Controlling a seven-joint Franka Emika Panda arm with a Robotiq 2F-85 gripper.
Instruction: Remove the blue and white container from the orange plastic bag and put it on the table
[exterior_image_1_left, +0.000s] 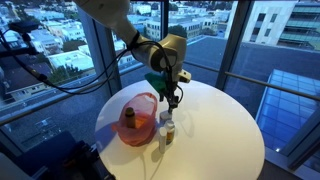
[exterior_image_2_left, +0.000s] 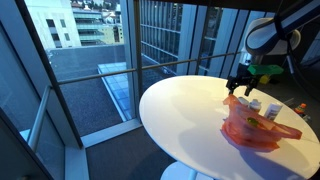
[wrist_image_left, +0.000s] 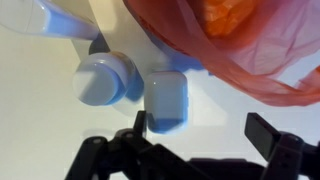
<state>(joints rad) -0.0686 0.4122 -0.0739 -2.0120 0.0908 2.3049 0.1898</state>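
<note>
In the wrist view the blue and white container (wrist_image_left: 167, 103) stands upright on the white table (wrist_image_left: 40, 130), just inside the left fingertip (wrist_image_left: 140, 125). My gripper (wrist_image_left: 205, 130) hangs above it, open, with nothing held; its right fingertip (wrist_image_left: 268, 130) is well clear of the container. The orange plastic bag (wrist_image_left: 235, 45) lies just beyond, and shows in both exterior views (exterior_image_1_left: 140, 118) (exterior_image_2_left: 255, 128). In an exterior view the gripper (exterior_image_1_left: 172, 99) hovers over the container (exterior_image_1_left: 168, 128) beside the bag.
A bottle with a pale round cap (wrist_image_left: 100, 78) stands right next to the container. A dark brown bottle (exterior_image_1_left: 128, 121) sits inside the bag. The round table's edge (exterior_image_1_left: 240, 160) and window glass lie beyond. A small orange item (exterior_image_2_left: 298, 107) lies farther back.
</note>
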